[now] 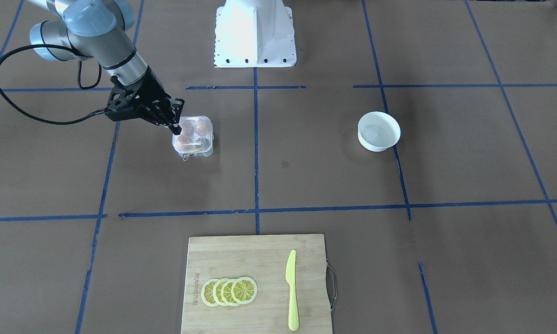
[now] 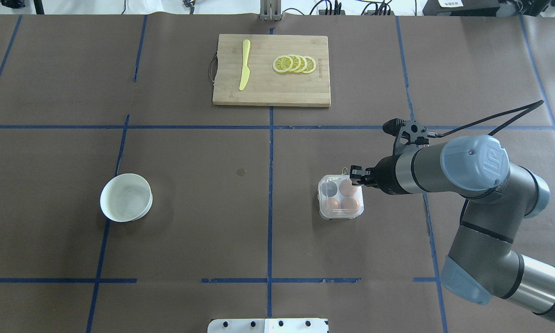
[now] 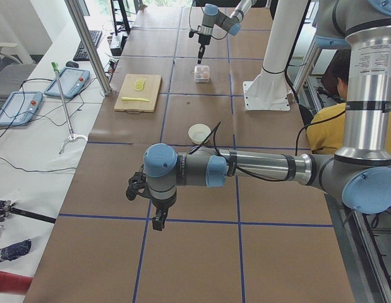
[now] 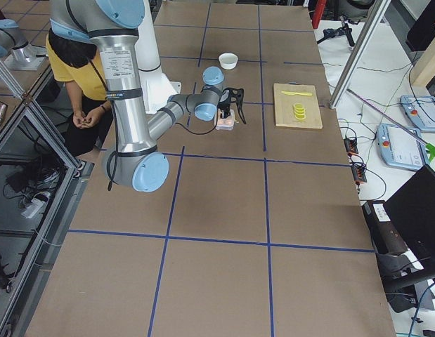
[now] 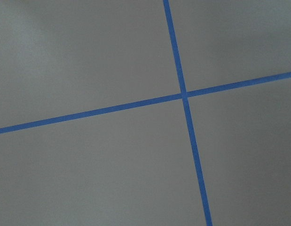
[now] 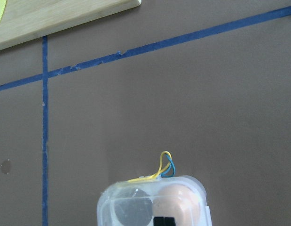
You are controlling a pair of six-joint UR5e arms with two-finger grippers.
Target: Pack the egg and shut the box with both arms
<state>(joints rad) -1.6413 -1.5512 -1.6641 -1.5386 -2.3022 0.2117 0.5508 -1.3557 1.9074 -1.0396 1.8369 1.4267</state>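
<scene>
The clear box (image 2: 341, 198) sits right of the table's middle, with its lid down as far as I can tell. Three orange-brown eggs (image 2: 348, 187) show through it, and one cell (image 2: 330, 188) looks empty. My right gripper (image 2: 356, 177) is shut, with its fingertips (image 6: 163, 221) together on top of the box at its far right corner; it also shows in the front-facing view (image 1: 176, 129). A yellow and blue band (image 6: 165, 165) sticks out at the box's far edge. My left gripper (image 3: 158, 218) hangs over bare table far from the box; I cannot tell whether it is open.
A white bowl (image 2: 125, 197) stands on the left side. A wooden cutting board (image 2: 300, 90) at the far edge holds a yellow knife (image 2: 244, 64) and lemon slices (image 2: 295, 64). The white pedestal base (image 1: 255, 32) is at the robot's side.
</scene>
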